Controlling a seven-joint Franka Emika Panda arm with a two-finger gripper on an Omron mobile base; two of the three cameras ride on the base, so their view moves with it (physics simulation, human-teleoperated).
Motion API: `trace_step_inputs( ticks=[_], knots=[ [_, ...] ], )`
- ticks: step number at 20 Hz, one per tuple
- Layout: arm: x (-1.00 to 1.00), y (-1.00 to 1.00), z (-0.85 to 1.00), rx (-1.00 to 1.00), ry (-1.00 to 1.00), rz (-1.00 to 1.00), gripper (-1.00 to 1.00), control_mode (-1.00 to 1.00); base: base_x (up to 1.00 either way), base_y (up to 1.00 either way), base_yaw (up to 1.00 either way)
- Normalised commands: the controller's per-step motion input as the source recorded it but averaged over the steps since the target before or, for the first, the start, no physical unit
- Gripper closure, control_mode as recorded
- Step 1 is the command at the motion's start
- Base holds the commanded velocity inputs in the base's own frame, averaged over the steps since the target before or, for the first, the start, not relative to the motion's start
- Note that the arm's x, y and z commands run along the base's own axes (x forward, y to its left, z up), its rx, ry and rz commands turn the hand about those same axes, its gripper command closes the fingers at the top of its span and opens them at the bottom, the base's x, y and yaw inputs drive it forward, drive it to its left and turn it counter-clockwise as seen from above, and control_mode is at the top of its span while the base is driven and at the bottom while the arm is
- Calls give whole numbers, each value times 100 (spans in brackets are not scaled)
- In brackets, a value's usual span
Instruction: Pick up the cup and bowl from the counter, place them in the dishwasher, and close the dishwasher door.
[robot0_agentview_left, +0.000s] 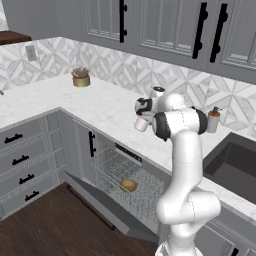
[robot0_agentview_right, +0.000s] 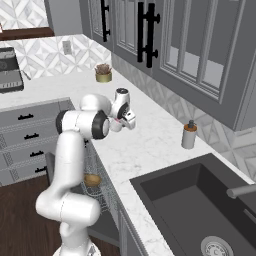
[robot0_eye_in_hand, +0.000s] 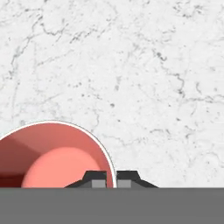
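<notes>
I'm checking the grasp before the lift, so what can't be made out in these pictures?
- Cup: hand view, lower part cut off by the bottom edge.
- Cup: left base view, mostly in plain view below the gripper, but it is unclear whether it has left the counter.
- Bowl: right base view, partly behind the arm, in the dishwasher.

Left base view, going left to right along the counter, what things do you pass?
Plant pot → cup with the gripper shut on its rim → soap dispenser → sink.
</notes>
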Motion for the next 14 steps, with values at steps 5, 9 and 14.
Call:
trace_step_inputs(
  ticks=[5,9,14],
  knots=[
    [-100,34,-11,0,-1,0,100,-100,0,0,0],
    [-100,51,0,-1,-7,0,100,-100,0,0,0],
    [-100,60,0,-4,-1,0,100,-100,0,0,0]
  ],
)
